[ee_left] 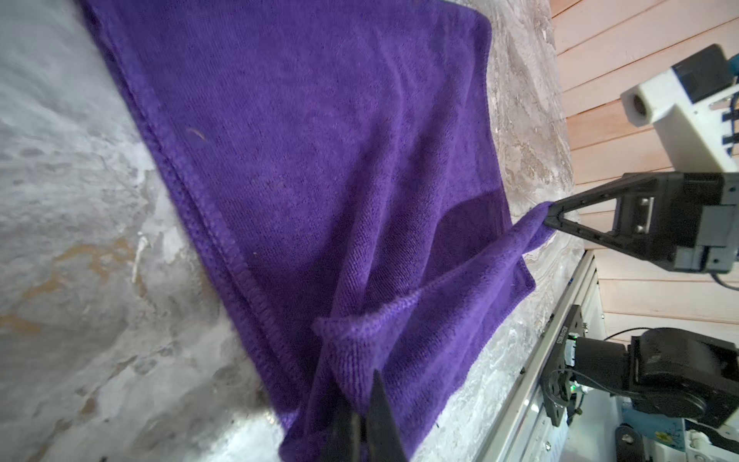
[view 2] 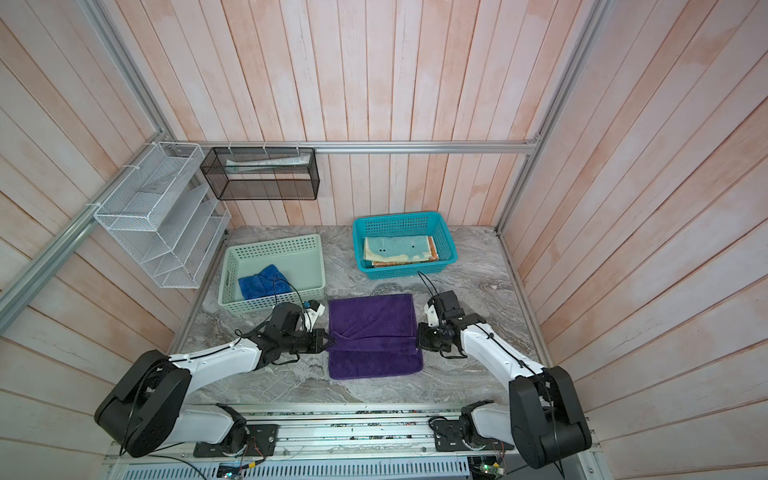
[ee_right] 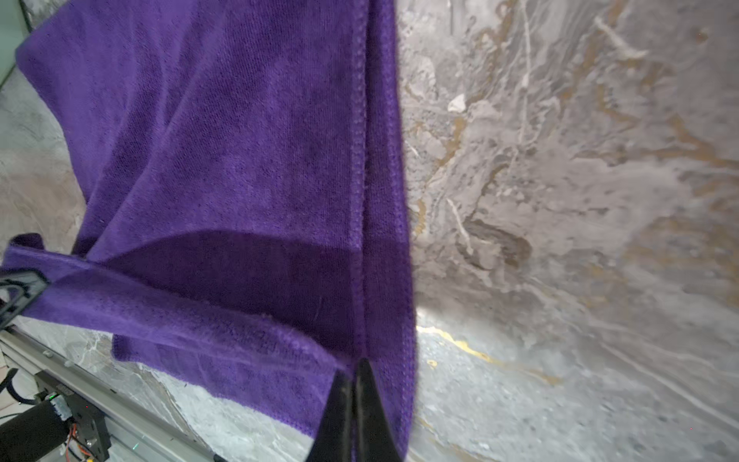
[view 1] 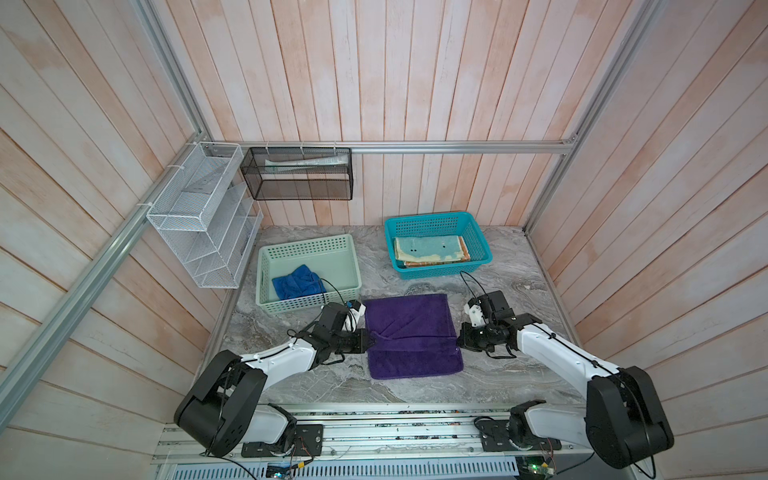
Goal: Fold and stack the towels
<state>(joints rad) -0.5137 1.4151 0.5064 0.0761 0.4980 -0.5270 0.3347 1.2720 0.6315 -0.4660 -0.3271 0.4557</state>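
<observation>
The purple towel (view 1: 409,332) (view 2: 372,328) lies on the marble table, partly doubled over, with a raised fold across its middle. My left gripper (view 1: 371,341) (ee_left: 366,396) is shut on the fold's left end. My right gripper (view 1: 458,343) (ee_right: 356,372) is shut on its right end, by the hemmed edge. A royal blue towel (view 1: 297,282) sits crumpled in the mint-green basket (view 1: 307,245). A folded teal towel (view 1: 430,249) with pale yellow rests on a folded orange-peach towel (view 1: 419,262) in the teal basket (view 1: 432,218).
A white wire rack (view 1: 203,216) and a black mesh basket (view 1: 299,174) hang on the wooden walls at the back left. The metal rail (view 1: 374,432) with the arm bases runs along the table's front edge. Wooden walls close in on both sides.
</observation>
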